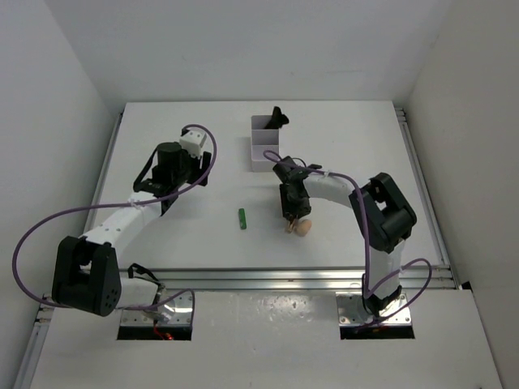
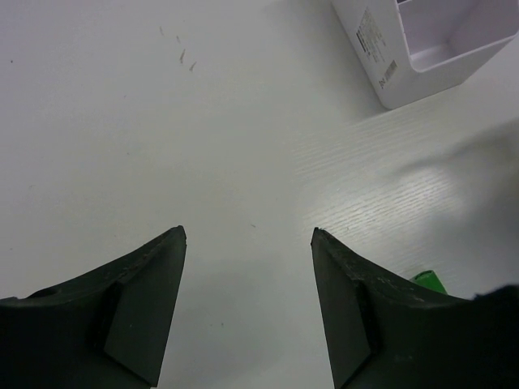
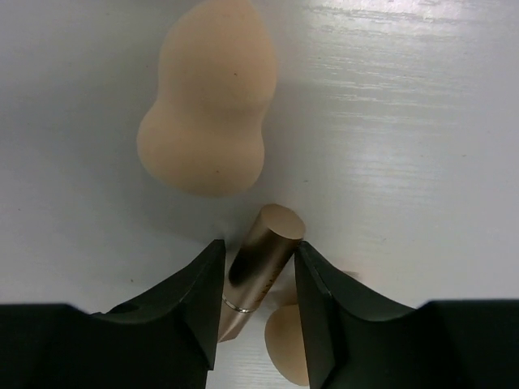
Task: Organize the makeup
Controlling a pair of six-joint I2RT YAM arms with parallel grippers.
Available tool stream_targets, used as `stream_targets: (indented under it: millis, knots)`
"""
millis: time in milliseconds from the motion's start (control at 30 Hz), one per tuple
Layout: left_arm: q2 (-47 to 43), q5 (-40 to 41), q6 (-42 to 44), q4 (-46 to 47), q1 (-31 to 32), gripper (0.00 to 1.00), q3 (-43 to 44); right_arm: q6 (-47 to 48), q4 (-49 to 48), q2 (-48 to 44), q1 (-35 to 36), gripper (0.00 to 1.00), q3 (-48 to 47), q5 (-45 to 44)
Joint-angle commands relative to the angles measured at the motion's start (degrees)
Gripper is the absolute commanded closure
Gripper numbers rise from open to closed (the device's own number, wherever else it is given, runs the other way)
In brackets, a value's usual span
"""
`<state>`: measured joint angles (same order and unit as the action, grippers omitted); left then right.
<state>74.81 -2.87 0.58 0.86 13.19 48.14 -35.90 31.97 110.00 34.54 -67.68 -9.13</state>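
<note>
My right gripper (image 3: 259,247) is down on the table in the right wrist view, closing on a rose-gold tube (image 3: 263,259) that lies slanted between its fingers. A peach sponge (image 3: 207,105) lies just beyond the tube's end. A second peach sponge (image 3: 288,340) shows under the right finger. From above, the right gripper (image 1: 290,217) stands beside a sponge (image 1: 302,228). A green tube (image 1: 242,219) lies alone at mid-table. My left gripper (image 2: 249,235) hangs open over bare table, holding nothing; the green tube (image 2: 430,280) peeks out past its right finger.
The white three-compartment box (image 1: 263,146) stands at the back centre, with a black brush (image 1: 278,117) sticking out of its far compartment. Its near corner (image 2: 422,49) shows top right in the left wrist view. A metal rail runs along the table's near edge.
</note>
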Motion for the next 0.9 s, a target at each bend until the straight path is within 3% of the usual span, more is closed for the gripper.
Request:
stream_targets:
  millis: [0,500,733,867]
  knots:
    - [-2.1,1.1,-0.4,2.7,0.4,0.31,-0.6,-2.5,0.9,0.7,-0.3,0.62,-1.9,0.4]
    - [-3.2,2.2,0.1,3.3,0.4,0.31,-0.6,-5.4,-1.3,-1.3,-1.6,0.99,-1.7,2.3]
    - [-3.2,1.0,0.1,1.3,0.4,0.31,-0.6,-3.8,-5.8,-9.6,-0.9,1.0,2.3,1.0]
    - [-2.6,1.6,-1.4,-0.3,0.4,0.33,-0.6,5.4,-17.6,-19.5,0.2,1.0,8.8,-6.2]
